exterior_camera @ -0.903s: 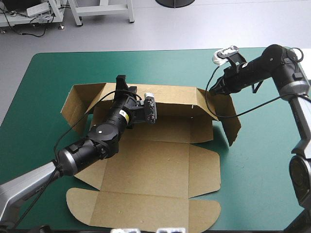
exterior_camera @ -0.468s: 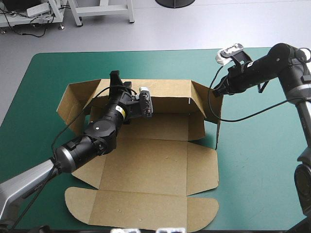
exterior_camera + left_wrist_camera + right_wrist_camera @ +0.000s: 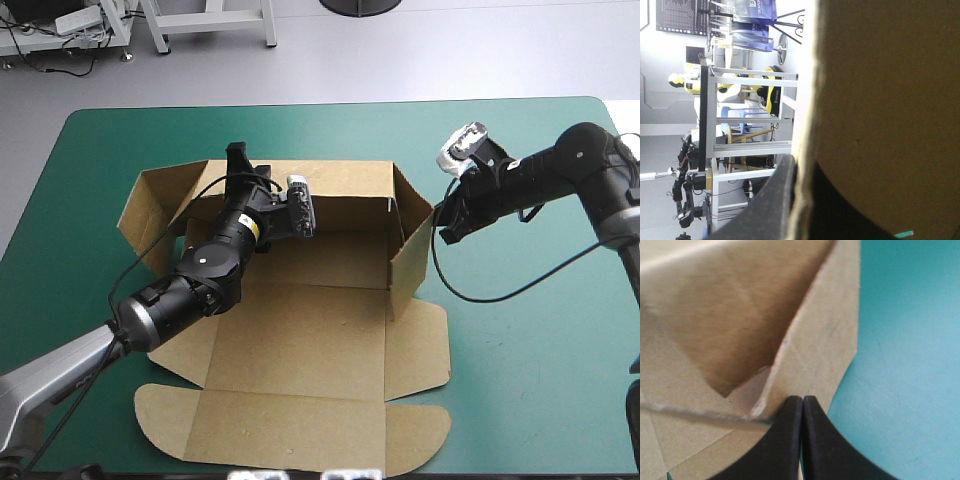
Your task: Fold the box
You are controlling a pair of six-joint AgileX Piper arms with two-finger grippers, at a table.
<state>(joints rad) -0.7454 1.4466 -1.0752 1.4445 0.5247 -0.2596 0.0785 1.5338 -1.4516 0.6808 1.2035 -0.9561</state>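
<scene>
The box lies on the table, long axis running away from us, lid flat nearest us. Our left hand grips its raised back wall. Our right hand, closed, touches the side wall just ahead.

Left arm: black cylindrical segments, silver-grey lower link, small yellow label. Right arm: likewise. Right gripper: black fin-shaped fingers.

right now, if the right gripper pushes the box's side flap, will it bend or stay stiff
Likely to bend: the flap stands flat against the shut right gripper. It should hinge at its crease. The box, a thin sheet, may slide.
</scene>
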